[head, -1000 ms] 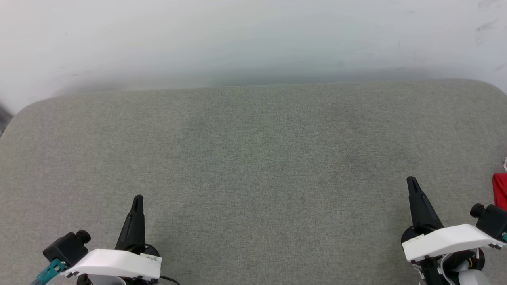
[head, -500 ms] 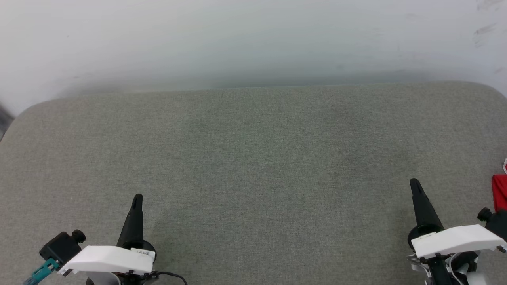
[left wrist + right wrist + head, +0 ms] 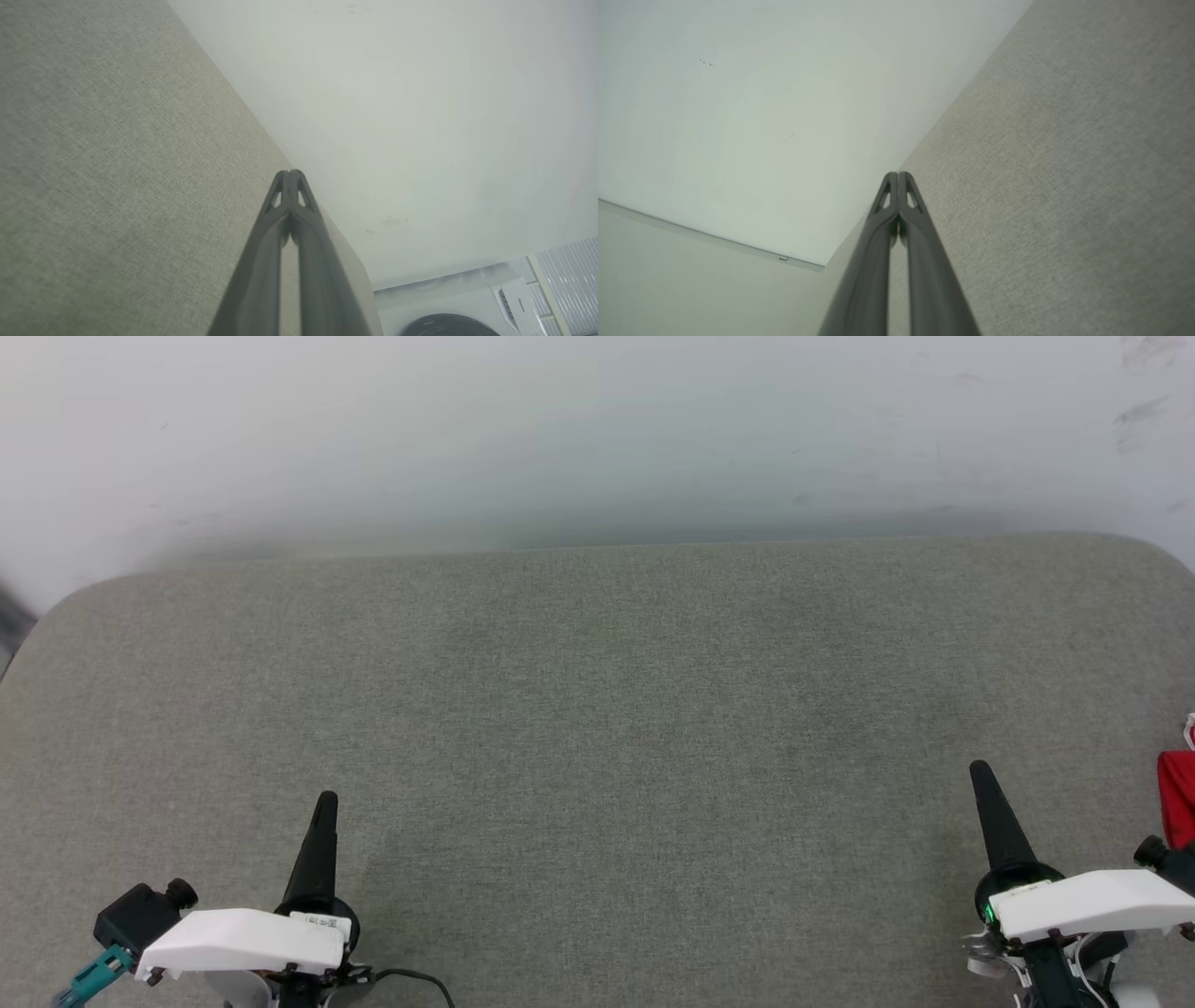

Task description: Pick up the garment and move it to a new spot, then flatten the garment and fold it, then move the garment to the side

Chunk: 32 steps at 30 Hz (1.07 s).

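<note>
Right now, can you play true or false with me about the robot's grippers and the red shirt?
1. The left gripper is shut. True.
2. The right gripper is holding the garment. False: it is shut on nothing, and the garment lies apart from it, further to the right.
3. The garment is spread out in the middle of the grey padded surface. False: a red piece of it sits at the far right edge of the head view.
4. A white washing machine with a round dark door can be seen in the left wrist view. True.
</note>
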Available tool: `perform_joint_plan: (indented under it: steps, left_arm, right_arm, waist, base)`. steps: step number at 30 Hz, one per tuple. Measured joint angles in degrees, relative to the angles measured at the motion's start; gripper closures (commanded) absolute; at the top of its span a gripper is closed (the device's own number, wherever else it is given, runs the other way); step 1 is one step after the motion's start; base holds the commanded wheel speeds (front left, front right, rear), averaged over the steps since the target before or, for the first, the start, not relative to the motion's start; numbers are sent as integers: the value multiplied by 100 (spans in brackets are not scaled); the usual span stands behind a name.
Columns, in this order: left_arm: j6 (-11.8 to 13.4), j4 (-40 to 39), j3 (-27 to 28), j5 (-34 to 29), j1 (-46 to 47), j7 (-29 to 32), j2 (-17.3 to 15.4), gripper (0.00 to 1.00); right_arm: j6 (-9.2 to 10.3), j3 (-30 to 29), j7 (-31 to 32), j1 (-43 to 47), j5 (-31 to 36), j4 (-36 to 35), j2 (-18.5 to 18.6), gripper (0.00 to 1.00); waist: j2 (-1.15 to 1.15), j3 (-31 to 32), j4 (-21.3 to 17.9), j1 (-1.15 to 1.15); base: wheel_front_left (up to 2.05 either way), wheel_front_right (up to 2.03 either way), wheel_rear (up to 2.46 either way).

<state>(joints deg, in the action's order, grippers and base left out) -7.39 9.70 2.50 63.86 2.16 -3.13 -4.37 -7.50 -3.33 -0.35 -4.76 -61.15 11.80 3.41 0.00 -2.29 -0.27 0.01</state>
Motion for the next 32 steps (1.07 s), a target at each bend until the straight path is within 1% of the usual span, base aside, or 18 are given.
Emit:
perform_joint_plan:
  steps: [32]
  left_arm:
    - [0, 255, 130, 1759, 199, 476, -1, 100]
  right_arm:
    - [0, -172, 392, -80, -1837, 131, -7, 100]
  waist:
    - [0, 110, 14, 0]
  base:
    - [0, 0, 0]
